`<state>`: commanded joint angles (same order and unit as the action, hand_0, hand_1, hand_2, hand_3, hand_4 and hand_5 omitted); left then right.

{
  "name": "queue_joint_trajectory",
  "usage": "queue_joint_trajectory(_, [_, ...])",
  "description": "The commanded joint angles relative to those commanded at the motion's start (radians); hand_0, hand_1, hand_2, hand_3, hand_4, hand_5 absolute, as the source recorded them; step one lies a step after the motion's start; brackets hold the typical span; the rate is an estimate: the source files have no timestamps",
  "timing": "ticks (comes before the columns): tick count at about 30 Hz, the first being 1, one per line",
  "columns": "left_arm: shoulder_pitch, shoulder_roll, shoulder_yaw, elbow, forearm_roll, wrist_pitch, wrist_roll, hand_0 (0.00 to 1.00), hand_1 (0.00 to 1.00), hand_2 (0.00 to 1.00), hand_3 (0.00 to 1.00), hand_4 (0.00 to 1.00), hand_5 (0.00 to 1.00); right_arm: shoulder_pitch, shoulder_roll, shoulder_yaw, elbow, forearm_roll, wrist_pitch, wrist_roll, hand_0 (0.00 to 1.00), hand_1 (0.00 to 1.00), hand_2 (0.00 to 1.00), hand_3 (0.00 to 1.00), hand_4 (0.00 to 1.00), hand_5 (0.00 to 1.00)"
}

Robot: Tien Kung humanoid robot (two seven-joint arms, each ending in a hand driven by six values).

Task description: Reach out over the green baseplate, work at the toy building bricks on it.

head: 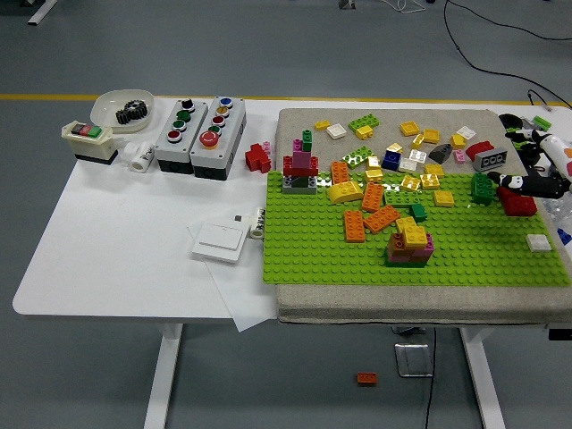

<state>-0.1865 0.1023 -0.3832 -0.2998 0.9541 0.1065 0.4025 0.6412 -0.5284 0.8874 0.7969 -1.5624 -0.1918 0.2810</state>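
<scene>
White table point(116, 232) carries the green baseplate point(474, 255), strewn with loose bricks. At its right edge the right hand point(527, 183) reaches a dark green brick point(482, 188); finger state unclear.

Grey floor point(223, 54) – yellow line point(45, 96), black cables point(500, 45); white table point(116, 259), white legs.

Black robot hand point(529, 183), white segments
</scene>
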Motion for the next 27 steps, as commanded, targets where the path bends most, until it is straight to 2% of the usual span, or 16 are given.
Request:
queue_joint_trajectory(15, [-0.016, 0.001, -0.023, -0.007, 0.029, -0.013, 0.011, 0.779, 0.762, 0.742, 0.590, 0.650, 0.674, 0.096, 0.026, -0.124, -0.080, -0.175, 0.043, -0.022, 0.808, 0.789, 0.817, 0.861, 0.905, 0.481])
queue_joint_trajectory(16, [-0.019, 0.002, -0.024, -0.008, 0.030, -0.013, 0.011, 0.779, 0.762, 0.743, 0.591, 0.650, 0.674, 0.105, 0.029, -0.134, -0.088, -0.187, 0.049, -0.028, 0.840, 0.808, 0.828, 0.862, 0.911, 0.476])
queue_joint_trajectory(21, [-0.028, 0.004, -0.023, -0.010, 0.031, -0.014, 0.012, 0.779, 0.762, 0.738, 0.591, 0.650, 0.673, 0.131, 0.039, -0.156, -0.118, -0.211, 0.058, -0.040, 0.841, 0.808, 0.828, 0.862, 0.909, 0.477])
queue_joint_trajectory(27, [-0.038, 0.003, -0.019, -0.011, 0.026, -0.009, 0.010, 0.777, 0.761, 0.738, 0.591, 0.649, 0.674, 0.132, 0.038, -0.157, -0.140, -0.193, 0.047, -0.037, 0.845, 0.808, 0.827, 0.862, 0.908, 0.476])
